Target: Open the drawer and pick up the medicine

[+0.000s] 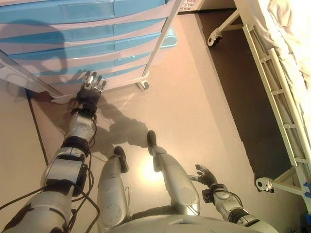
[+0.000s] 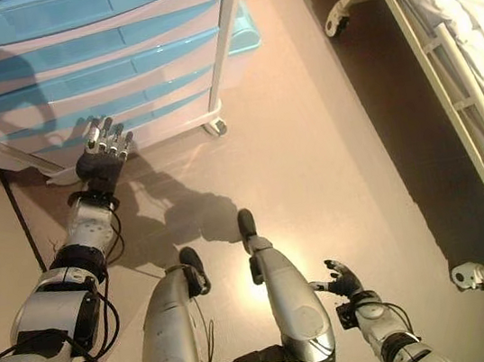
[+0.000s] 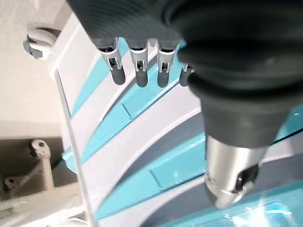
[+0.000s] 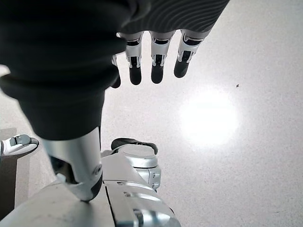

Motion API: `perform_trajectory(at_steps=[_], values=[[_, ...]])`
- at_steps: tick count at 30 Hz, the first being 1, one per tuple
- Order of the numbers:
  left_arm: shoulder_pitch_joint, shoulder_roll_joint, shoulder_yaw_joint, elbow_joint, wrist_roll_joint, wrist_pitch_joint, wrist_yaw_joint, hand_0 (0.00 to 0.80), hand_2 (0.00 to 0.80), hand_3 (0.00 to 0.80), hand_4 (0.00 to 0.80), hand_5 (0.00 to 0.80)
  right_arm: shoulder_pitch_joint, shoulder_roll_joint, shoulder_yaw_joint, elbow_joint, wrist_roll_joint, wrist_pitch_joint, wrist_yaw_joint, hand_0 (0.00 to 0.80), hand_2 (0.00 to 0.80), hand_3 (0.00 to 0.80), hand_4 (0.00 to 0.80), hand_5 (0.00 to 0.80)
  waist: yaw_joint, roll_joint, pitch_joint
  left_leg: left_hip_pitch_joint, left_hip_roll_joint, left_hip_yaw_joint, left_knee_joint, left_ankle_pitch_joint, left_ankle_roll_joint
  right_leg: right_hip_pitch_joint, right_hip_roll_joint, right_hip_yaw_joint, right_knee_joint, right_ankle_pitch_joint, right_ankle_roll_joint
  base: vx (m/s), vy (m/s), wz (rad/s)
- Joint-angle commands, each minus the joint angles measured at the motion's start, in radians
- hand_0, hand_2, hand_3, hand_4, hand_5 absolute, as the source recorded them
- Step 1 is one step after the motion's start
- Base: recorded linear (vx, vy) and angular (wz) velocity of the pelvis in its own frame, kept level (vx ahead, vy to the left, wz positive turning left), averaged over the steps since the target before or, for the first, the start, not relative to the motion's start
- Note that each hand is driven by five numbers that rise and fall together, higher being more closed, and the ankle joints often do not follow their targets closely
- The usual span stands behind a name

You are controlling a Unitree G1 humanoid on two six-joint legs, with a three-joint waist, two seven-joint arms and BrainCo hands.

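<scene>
The right hand (image 1: 206, 175) hangs low beside the robot over the bare floor (image 1: 194, 97), fingers relaxed, grasping nothing; the left hand (image 1: 91, 91) is extended forward, fingers straight and spread, just short of the lower fronts of the drawer unit (image 1: 87, 43); contact cannot be confirmed. All blue drawers (image 3: 142, 99) appear closed; no medicine is visible in any view. A white bed frame (image 1: 277, 82) stands to the right, well apart.

— We see warm, bright light; glare pools on the floor (image 1: 148, 170) at lower centre.
— We note 1 dark shadow across the drawer unit (image 1: 43, 36), upper left; the close wrist covers blur.
</scene>
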Motion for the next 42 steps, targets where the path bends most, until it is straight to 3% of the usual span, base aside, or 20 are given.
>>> perform_trajectory(at_steps=[1, 10, 14, 18, 23, 24, 25, 26, 27, 28, 33, 40, 42], values=[[-0.053, 0.034, 0.037, -0.061, -0.066, -0.061, -0.074, 0.0, 0.0, 0.0, 0.0, 0.0, 0.062, 0.01, 0.048, -0.039, 0.009, -0.014, 0.018, 0.0, 0.0, 0.0, 0.0, 0.0, 0.012, 0.012, -0.006, 0.073, -0.063, 0.004, -0.141, -0.051, 0.016, 0.017, -0.005, 0.014, 0.081, -0.101, 0.04, 0.0, 0.0, 0.0], [-0.164, 0.1, 0.04, -0.074, -0.163, -0.067, -0.076, 0.0, 0.0, 0.0, 0.0, 0.0, 0.067, 0.002, 0.071, -0.033, 0.017, -0.025, 0.022, 0.0, 0.0, 0.0, 0.0, 0.0, 0.001, 0.004, -0.016, 0.065, -0.06, -0.001, -0.137, -0.054, 0.018, 0.012, 0.007, 0.028, 0.089, -0.109, 0.034, 0.002, -0.001, 0.0], [-0.301, 0.176, 0.013, -0.041, -0.242, -0.078, -0.007, 0.0, 0.0, 0.0, 0.0, 0.0, 0.073, -0.012, 0.093, -0.032, 0.018, -0.029, 0.025, 0.0, 0.0, 0.0, 0.0, 0.0, -0.017, -0.003, -0.026, 0.072, -0.061, -0.004, -0.147, -0.052, 0.023, 0.02, 0.018, 0.043, 0.085, -0.111, 0.032, 0.012, -0.006, 0.02], [-0.393, 0.202, -0.025, -0.084, -0.332, -0.086, -0.108, 0.0, 0.0, 0.0, 0.0, 0.0, 0.068, -0.022, 0.105, -0.009, 0.024, -0.048, 0.037, 0.0, 0.0, 0.0, 0.0, 0.0, -0.021, -0.006, -0.032, 0.072, -0.061, -0.003, -0.155, -0.05, 0.021, 0.026, 0.021, 0.045, 0.072, -0.109, 0.03, -0.004, -0.011, 0.02], [-0.435, 0.164, -0.051, -0.276, -0.458, -0.034, -0.292, 0.0, 0.0, 0.0, 0.0, 0.0, 0.059, -0.022, 0.113, 0.01, 0.026, -0.065, 0.038, 0.0, 0.0, 0.0, 0.0, 0.0, -0.013, -0.003, -0.044, 0.084, -0.072, -0.008, -0.175, -0.048, 0.019, 0.043, 0.023, 0.045, 0.055, -0.115, 0.024, -0.032, -0.012, 0.05], [-0.432, 0.146, -0.06, -0.318, -0.471, -0.019, -0.342, 0.0, 0.0, 0.0, 0.0, 0.0, 0.055, -0.022, 0.115, 0.012, 0.025, -0.065, 0.039, 0.0, 0.0, 0.0, 0.0, 0.0, -0.014, -0.01, -0.043, 0.076, -0.074, 0.005, -0.179, -0.016, 0.018, 0.038, 0.019, 0.046, 0.049, -0.094, 0.017, -0.011, 0.0, 0.04], [-0.429, 0.139, -0.065, -0.337, -0.474, -0.012, -0.361, 0.097, 0.097, 0.097, 0.097, 0.097, 0.053, -0.021, 0.115, 0.013, 0.025, -0.064, 0.04, 0.0, 0.0, 0.0, 0.0, 0.0, -0.01, 0.0, -0.05, 0.09, -0.076, -0.01, -0.185, -0.044, 0.018, 0.047, 0.023, 0.046, 0.052, -0.117, 0.021, -0.025, 0.002, 0.04], [-0.422, 0.122, -0.072, -0.376, -0.477, -0.004, -0.393, 0.408, 0.408, 0.408, 0.408, 0.408, 0.048, -0.021, 0.117, 0.013, 0.022, -0.064, 0.039, 0.0, 0.0, 0.0, 0.0, 0.0, -0.008, 0.001, -0.053, 0.092, -0.08, -0.011, -0.192, -0.037, 0.016, 0.05, 0.023, 0.048, 0.048, -0.116, 0.018, 0.075, 0.057, 0.03], [-0.413, 0.109, -0.079, -0.403, -0.488, 0.005, -0.425, 0.653, 0.653, 0.653, 0.653, 0.653, 0.046, -0.021, 0.118, 0.01, 0.018, -0.061, 0.038, 0.0, 0.0, 0.0, 0.0, 0.0, -0.006, 0.004, -0.056, 0.096, -0.082, -0.012, -0.197, -0.034, 0.016, 0.054, 0.023, 0.048, 0.047, -0.117, 0.017, -0.132, -0.027, 0.06], [-0.401, 0.093, -0.084, -0.432, -0.491, 0.022, -0.462, 0.8, 0.8, 0.8, 0.8, 0.8, 0.043, -0.022, 0.118, 0.003, 0.014, -0.056, 0.037, 0.0, 0.0, 0.0, 0.0, 0.0, -0.006, -0.001, -0.053, 0.089, -0.085, -0.001, -0.202, -0.002, 0.015, 0.049, 0.019, 0.048, 0.044, -0.099, 0.01, -0.13, -0.016, 0.03], [-0.286, -0.004, -0.108, -0.598, -0.474, 0.082, -0.637, 0.8, 0.8, 0.8, 0.8, 0.8, 0.02, -0.029, 0.118, -0.038, -0.031, -0.025, 0.013, 0.0, 0.0, 0.0, 0.0, 0.0, 0.02, 0.021, -0.06, 0.112, -0.099, -0.026, -0.241, 0.023, 0.003, 0.079, 0.022, 0.035, 0.043, -0.119, -0.008, -0.084, 0.014, -0.01], [-0.007, -0.125, -0.141, -0.848, -0.486, 0.125, -0.655, 0.8, 0.8, 0.8, 0.8, 0.8, -0.02, -0.048, 0.107, -0.083, -0.087, 0.023, -0.03, 0.0, 0.0, 0.0, 0.0, 0.0, 0.088, 0.048, -0.075, 0.151, -0.112, -0.112, -0.306, 0.084, -0.04, 0.139, 0.028, -0.026, 0.045, -0.155, -0.049, -0.089, -0.05, 0.14], [0.137, -0.177, -0.146, -0.899, -0.462, 0.179, -0.675, 0.8, 0.8, 0.8, 0.8, 0.8, -0.04, -0.057, 0.097, -0.093, -0.114, 0.047, -0.039, 0.0, 0.0, 0.0, 0.0, 0.0, 0.126, 0.056, -0.083, 0.172, -0.112, -0.154, -0.331, 0.107, -0.061, 0.171, 0.028, -0.057, 0.036, -0.167, -0.06, -0.083, -0.135, 0.3]])
